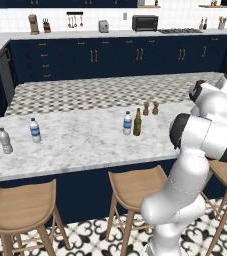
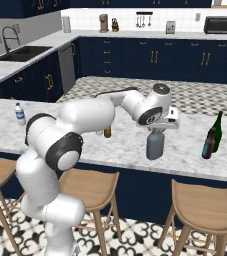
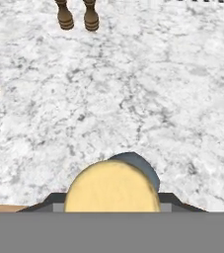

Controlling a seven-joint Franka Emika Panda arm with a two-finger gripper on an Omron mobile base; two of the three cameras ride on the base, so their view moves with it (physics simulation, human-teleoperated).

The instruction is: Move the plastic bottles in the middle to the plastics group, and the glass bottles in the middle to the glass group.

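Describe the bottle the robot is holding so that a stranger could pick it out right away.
Find the white marble counter above the wooden stools. Near its front edge, under the arm's end effector, is a squat grey-blue bottle with a tan cap. It is wider and shorter than the dark bottle pair standing to its right.

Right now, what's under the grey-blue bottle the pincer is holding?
Marble counter is under the grey-blue bottle. Whether its base touches is unclear; its tan cap covers what lies right below.

Glossy white rounded arm [image 2: 80, 117], dark joint bands.
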